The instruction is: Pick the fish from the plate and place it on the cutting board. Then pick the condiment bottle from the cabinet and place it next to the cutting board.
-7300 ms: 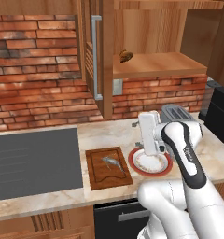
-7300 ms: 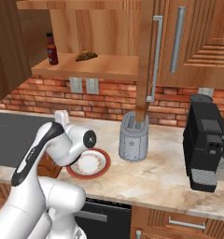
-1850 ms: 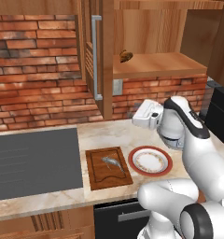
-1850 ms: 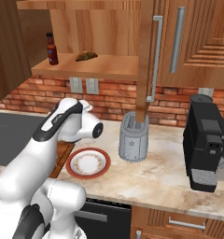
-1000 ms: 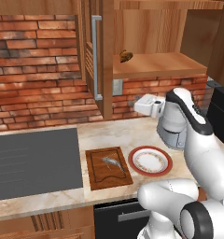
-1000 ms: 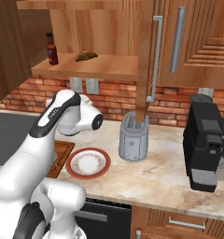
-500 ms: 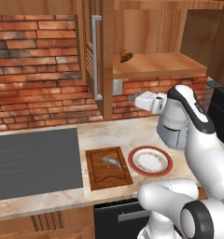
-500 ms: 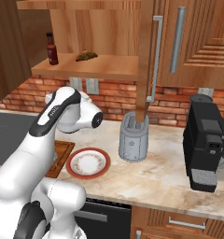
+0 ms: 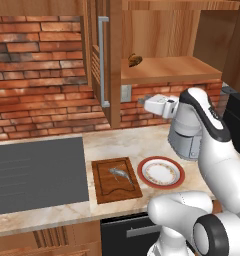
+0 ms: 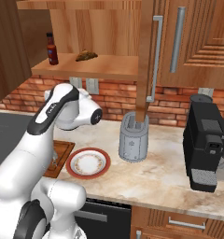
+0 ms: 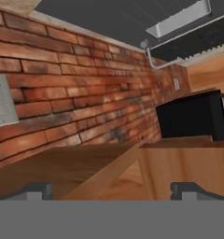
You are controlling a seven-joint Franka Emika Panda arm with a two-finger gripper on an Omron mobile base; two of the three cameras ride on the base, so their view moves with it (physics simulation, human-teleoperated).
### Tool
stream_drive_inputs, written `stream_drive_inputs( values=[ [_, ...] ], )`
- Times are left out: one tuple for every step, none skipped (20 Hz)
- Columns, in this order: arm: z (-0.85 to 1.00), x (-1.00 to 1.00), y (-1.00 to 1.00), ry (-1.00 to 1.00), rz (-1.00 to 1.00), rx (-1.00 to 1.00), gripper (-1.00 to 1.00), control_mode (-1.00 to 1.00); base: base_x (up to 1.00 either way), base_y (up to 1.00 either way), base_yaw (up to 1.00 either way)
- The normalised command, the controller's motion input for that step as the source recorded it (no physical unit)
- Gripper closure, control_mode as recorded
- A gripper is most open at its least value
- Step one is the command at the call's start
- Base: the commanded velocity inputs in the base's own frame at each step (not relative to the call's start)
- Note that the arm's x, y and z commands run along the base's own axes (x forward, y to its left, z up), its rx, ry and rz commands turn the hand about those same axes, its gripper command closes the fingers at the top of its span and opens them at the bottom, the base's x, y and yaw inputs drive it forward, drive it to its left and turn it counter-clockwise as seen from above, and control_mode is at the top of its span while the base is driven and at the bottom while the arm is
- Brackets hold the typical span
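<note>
— Pincer (image 9: pixel 142 101) is spread wide and carries nothing; it has climbed from low over the plate (image 9: pixel 161 172) to a spot just under the cabinet (image 9: pixel 167 70) shelf, pointing left toward the brick wall.

— So the first half is done?

— It looks so. The fish (image 9: pixel 121 174) lies on the board (image 9: pixel 116 180), near the board's middle, and the plate just right of it is bare. Neither has shifted over the last seconds; only the arm has moved.

— And the bottle?

— The bottle (image 10: pixel 52 48) stands upright at the far left end of the shelf in the right base view, well apart from the brown lump (image 10: pixel 87 55) that sits nearer the middle. In the left base view the open door (image 9: pixel 106 60) hides that end of the shelf.

— How close is the hand to it?

— Not close yet, I judge. The hand view shows brick wall, an outlet plate (image 11: pixel 3 101) and the wooden underside of the shelf, so the fingertips (image 11: pixel 37 190) are aimed below the shelf rather than at the bottle.

— What does the next move need?

— Probably more height, then a reach in over the shelf edge toward that left end. The risk I see is clipping the shelf lip or the door on the way. The bottle is narrow and tall, so a nudge could topple it.

— Where would it go afterwards?

— On the table beside the board; there is bare table in front of it.
</note>
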Motion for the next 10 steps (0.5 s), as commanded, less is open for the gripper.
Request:
stream_drive_inputs(
  values=[
    [0.13,0.00,0.00,0.00,0.00,0.00,-1.00,-1.00,0.00,0.00,0.00],
    [0.13,0.00,0.00,0.00,0.00,0.00,-1.00,-1.00,0.00,0.00,0.00],
    [0.12,0.00,0.00,0.00,0.00,-0.01,-1.00,-1.00,0.00,0.00,0.00],
    [0.12,0.00,0.00,0.00,0.00,-0.01,-1.00,-1.00,0.00,0.00,0.00],
    [0.11,0.00,0.00,0.00,0.00,-0.01,-1.00,-1.00,0.00,0.00,0.00],
    [0.11,0.00,0.00,0.00,0.00,-0.01,-1.00,-1.00,0.00,0.00,0.00],
    [0.10,0.00,0.00,0.00,0.00,-0.01,-1.00,-1.00,0.00,0.00,0.00],
    [0.10,0.00,0.00,0.00,0.00,-0.01,-1.00,-1.00,0.00,0.00,0.00],
    [0.08,0.00,0.00,0.00,0.00,-0.01,-1.00,-1.00,0.00,0.00,0.00],
    [0.07,0.00,0.00,0.00,0.00,-0.01,-1.00,-1.00,0.00,0.00,0.00]
  ],
)
